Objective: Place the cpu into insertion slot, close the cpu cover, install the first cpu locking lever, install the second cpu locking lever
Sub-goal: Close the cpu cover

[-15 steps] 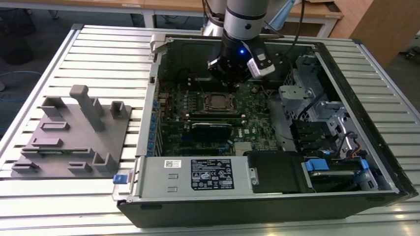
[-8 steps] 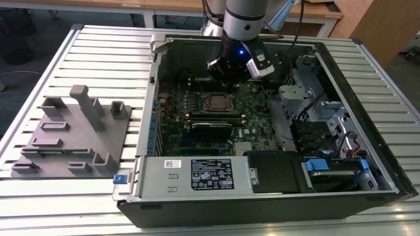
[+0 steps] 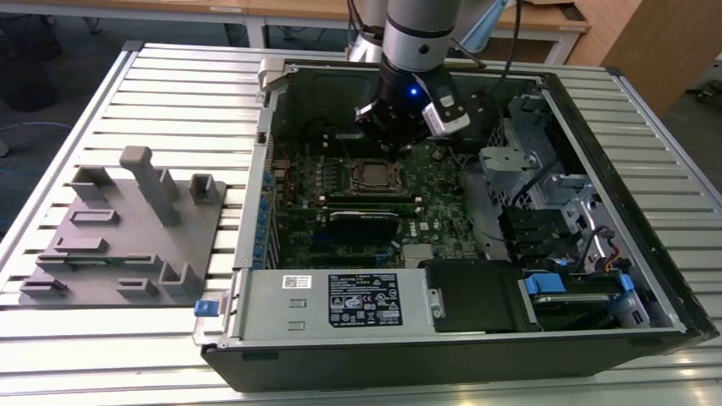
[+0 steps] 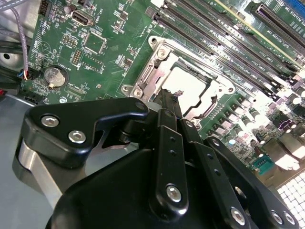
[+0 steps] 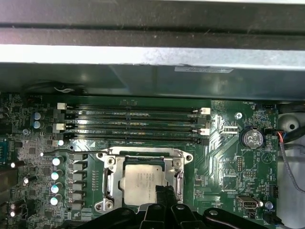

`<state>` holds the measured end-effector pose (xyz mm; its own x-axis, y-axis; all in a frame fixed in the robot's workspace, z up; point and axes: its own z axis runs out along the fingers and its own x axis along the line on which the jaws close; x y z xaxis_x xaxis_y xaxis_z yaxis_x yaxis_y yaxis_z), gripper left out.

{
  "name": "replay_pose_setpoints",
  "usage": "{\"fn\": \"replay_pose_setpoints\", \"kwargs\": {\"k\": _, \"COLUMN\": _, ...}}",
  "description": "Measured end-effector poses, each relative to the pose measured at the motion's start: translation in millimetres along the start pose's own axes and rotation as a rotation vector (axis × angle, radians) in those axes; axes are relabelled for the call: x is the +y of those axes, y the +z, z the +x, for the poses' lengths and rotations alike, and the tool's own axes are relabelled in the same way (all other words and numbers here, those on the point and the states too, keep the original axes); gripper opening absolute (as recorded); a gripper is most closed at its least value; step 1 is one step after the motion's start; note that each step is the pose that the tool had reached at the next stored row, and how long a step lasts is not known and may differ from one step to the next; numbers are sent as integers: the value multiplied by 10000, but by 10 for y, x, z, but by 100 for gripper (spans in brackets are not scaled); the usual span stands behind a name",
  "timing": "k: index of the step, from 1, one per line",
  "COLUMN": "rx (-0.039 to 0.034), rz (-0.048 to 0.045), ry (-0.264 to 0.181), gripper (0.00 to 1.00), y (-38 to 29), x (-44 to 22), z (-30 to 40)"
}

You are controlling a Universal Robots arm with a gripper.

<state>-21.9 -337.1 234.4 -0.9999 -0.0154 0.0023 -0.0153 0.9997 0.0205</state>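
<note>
Spanning the scene in the exterior view, a slatted metal table (image 3: 169, 85) carries an open computer case (image 3: 338, 372) lying on its side, with a grey moulded fixture (image 3: 124, 237) beside it toward the exterior view's left. The robot arm (image 3: 420, 25) reaches down into the case, over the green circuit board (image 3: 440, 211). Its gripper (image 3: 390, 144) hangs just above the insertion slot (image 3: 370, 173), near the slot's edge. In both wrist views the gripper (image 4: 167, 98) (image 5: 162, 193) ends in one dark tip, its fingers drawn together with nothing visible between them; whether the tip touches the metal below cannot be told. The cpu (image 5: 140, 183) already sits in the slot, its dull silver top facing up. The cpu cover (image 5: 178, 177) lies flat around it, so the chip shows through the square window; the second wrist view shows the same silvery frame (image 4: 162, 57) round the bright chip (image 4: 188, 83). Long black memory slots (image 5: 133, 121) run just beside the socket, and a coin battery (image 5: 251, 137) sits well apart on the board.
</note>
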Motion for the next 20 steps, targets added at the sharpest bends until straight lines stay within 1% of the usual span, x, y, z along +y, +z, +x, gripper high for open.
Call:
{"fn": "replay_pose_setpoints", "kwargs": {"k": 10, "rx": -1, "rz": -2, "ry": 0, "gripper": 10, "y": 10, "x": 1, "z": 35}}
{"fn": "replay_pose_setpoints", "kwargs": {"k": 20, "rx": -1, "rz": -2, "ry": 0, "gripper": 10, "y": 17, "x": 1, "z": 54}}
